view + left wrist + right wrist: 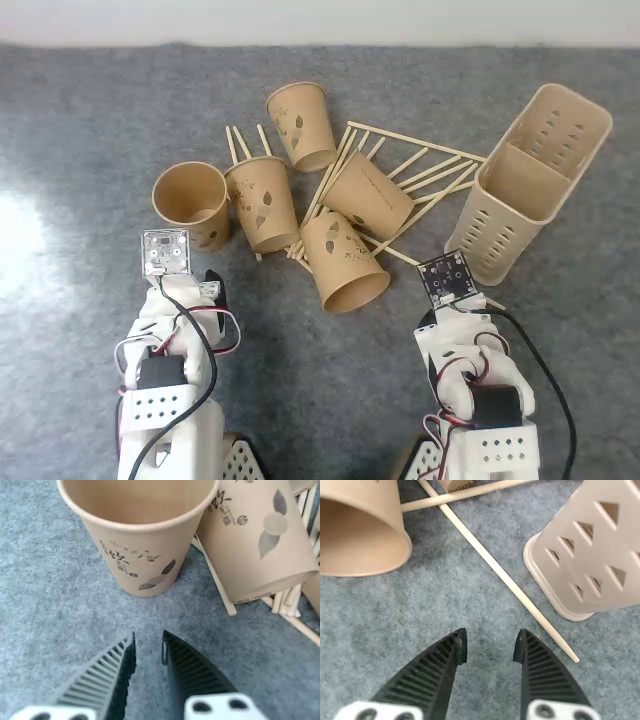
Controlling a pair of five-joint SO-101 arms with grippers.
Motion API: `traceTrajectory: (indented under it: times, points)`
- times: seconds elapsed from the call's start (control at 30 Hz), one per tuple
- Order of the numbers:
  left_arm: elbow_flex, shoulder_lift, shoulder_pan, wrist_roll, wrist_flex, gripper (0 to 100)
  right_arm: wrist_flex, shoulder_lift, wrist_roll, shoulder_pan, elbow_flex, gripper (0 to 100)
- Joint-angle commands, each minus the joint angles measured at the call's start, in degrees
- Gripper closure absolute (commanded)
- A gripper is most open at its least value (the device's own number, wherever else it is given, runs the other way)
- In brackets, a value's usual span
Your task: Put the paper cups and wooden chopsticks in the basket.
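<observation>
Several brown paper cups lie in a cluster on the grey carpet. One cup (190, 205) (137, 535) stands upright just ahead of my left gripper (148, 641), which is open by a narrow gap and holds nothing. Another cup (255, 540) leans beside it. Wooden chopsticks (425, 172) are scattered among and under the cups. The beige perforated basket (527, 180) (590, 555) stands at the right. My right gripper (490, 647) is open and holds nothing, just short of the basket's base. One chopstick (500, 575) lies just ahead of it, and a tipped cup (357, 530) rests off to one side.
Both arms (165, 330) (465, 350) sit at the near edge of the carpet. A pale wall strip (320, 20) runs along the far edge. Bare carpet (70, 150) stretches out to the left of the cups.
</observation>
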Motion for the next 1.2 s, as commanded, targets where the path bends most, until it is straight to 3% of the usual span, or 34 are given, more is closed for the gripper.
traceTrajectory:
  times: [0.0,1.07,1.17]
  points:
    - [-0.40,-0.70,-0.18,0.44,-1.14,92,0.40,-0.13,-0.26,-0.22,1.05,82.8]
    - [-0.40,-0.70,2.29,0.62,-1.14,91,0.40,-0.31,-0.35,-0.13,1.05,82.8]
    - [-0.75,-0.70,4.48,0.44,-4.04,91,0.40,-0.31,-0.26,-0.13,1.05,82.8]
